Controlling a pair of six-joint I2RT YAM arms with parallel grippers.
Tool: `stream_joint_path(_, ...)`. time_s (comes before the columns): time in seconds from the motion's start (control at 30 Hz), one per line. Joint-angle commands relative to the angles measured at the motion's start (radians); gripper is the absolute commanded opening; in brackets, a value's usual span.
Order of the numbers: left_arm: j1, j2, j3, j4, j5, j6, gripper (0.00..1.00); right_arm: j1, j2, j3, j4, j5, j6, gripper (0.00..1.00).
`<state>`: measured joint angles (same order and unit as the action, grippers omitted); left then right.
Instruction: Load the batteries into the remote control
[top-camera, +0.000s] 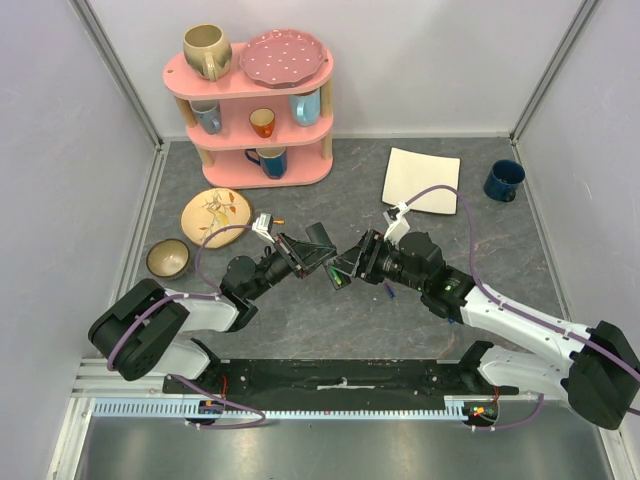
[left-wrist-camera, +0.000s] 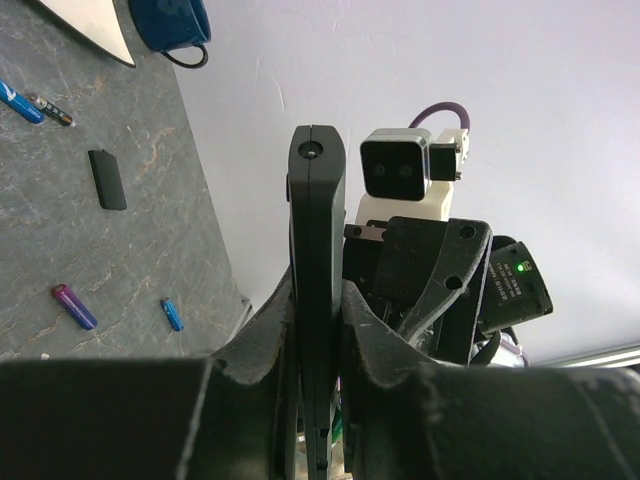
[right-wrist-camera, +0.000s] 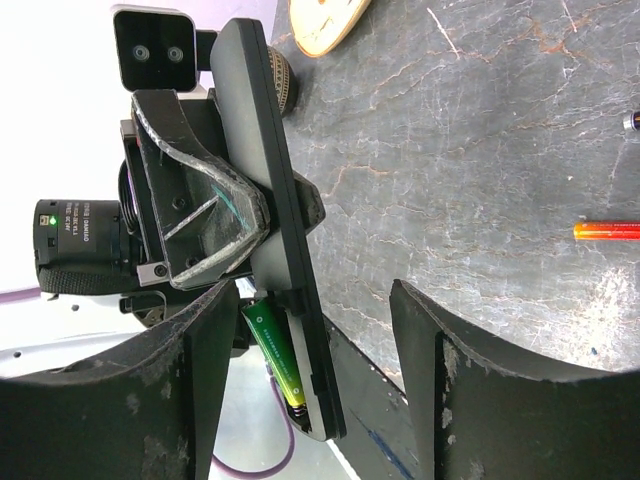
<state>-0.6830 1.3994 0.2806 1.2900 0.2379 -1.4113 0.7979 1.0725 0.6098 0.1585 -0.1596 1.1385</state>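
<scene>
Grips the remote control in the left pincer, clamped tight on its broad faces and raised roughly flat clear of the worktop. Carries a green battery in the open slot at the remote's lower end. Brackets that same end with the right pincer, spread wide apart, one finger just beside the green battery and the other well clear of the remote. Shows a purple battery, a blue battery and an orange-red battery loose on the worktop, near a flat black cover. Ends farther right with a white plate and a blue mug.
</scene>
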Motion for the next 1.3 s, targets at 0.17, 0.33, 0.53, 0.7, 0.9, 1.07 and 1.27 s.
stream_joint_path(0.17,-0.003,-0.023,0.002,0.312,-0.005,0.029,0.02,-0.012,0.01,-0.013,0.042,-0.004,0.032,0.69)
stream_joint_path(0.33,-0.003,-0.022,0.006,0.313,-0.006,0.028,0.02,-0.012,0.01,-0.027,0.049,-0.011,0.035,0.68)
stream_joint_path(0.53,-0.003,-0.022,0.012,0.312,-0.009,0.028,0.02,-0.012,0.004,-0.036,0.05,-0.012,0.038,0.66)
stream_joint_path(0.7,-0.003,-0.028,0.019,0.312,-0.015,0.028,0.02,-0.012,0.004,-0.047,0.059,-0.018,0.041,0.65)
stream_joint_path(0.9,-0.003,-0.034,0.029,0.31,-0.026,0.032,0.02,-0.012,0.003,-0.054,0.064,-0.026,0.044,0.63)
stream_joint_path(1.07,-0.003,-0.036,0.04,0.308,-0.034,0.035,0.02,-0.012,0.003,-0.067,0.07,-0.031,0.049,0.63)
stream_joint_path(1.27,-0.003,-0.042,0.048,0.305,-0.045,0.041,0.02,-0.012,-0.003,-0.079,0.078,-0.031,0.052,0.62)
